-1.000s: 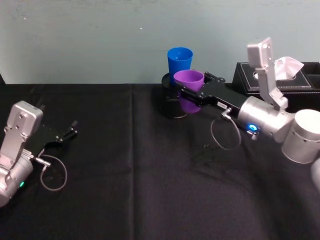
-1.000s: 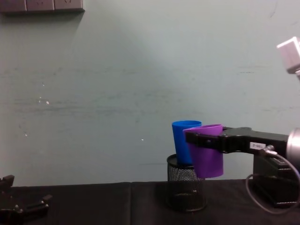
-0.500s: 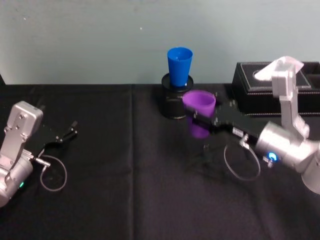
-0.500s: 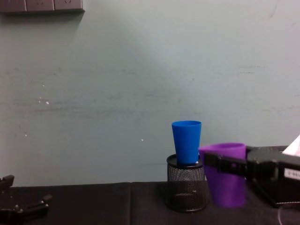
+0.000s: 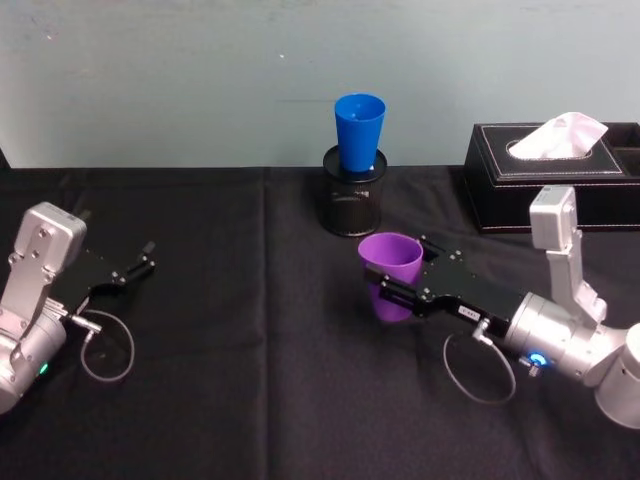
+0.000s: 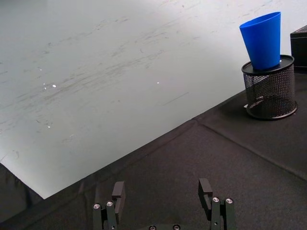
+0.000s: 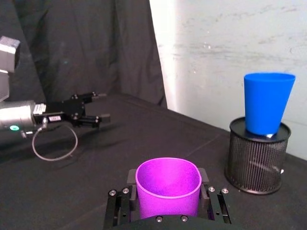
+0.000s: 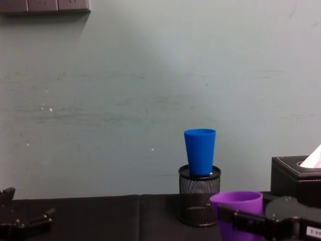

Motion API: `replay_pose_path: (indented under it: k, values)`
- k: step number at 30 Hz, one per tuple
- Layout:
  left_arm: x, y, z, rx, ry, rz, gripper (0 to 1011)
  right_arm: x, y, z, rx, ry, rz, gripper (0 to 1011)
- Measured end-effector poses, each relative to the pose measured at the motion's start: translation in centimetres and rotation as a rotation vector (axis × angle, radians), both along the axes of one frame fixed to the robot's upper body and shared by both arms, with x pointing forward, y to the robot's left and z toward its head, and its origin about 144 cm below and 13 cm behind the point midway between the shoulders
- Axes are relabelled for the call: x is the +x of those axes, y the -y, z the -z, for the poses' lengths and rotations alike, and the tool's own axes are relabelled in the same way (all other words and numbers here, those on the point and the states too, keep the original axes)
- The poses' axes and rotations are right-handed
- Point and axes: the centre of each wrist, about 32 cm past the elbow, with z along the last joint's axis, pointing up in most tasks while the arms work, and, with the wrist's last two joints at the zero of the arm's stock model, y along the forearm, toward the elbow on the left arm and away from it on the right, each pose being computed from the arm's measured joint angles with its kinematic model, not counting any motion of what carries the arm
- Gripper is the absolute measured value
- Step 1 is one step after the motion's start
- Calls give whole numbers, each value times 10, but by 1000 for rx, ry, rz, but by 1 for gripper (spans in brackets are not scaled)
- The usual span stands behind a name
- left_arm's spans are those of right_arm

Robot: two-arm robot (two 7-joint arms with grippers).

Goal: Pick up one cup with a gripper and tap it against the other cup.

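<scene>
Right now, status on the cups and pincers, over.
Right pincer shut on purple cup, short of mesh holder. Blue cup upright on that holder, cups apart. Left pincer open, parked left. Nothing between cups.

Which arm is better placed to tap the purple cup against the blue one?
Right: the right gripper has its jaws shut on the purple cup, facing the blue cup. The left gripper lies open and empty, far left.

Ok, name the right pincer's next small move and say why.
Probably lower the purple cup onto the black cloth and let go. The right pincer is shut on it, low, well clear of the blue cup on the mesh holder; a second ago they were together, so the tap looks done. The left pincer lies parked.
</scene>
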Motion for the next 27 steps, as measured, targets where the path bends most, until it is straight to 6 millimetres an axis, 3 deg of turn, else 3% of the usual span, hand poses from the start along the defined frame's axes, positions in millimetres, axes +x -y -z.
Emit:
replay_pose_path:
  k: [6, 27]
  values:
    - [0, 0, 0, 0, 0, 0, 1000, 3, -4, 13, -11, -11, -2, 726]
    - [0, 0, 0, 0, 0, 0, 1000, 7, -7, 28, -43, -14, -10, 726]
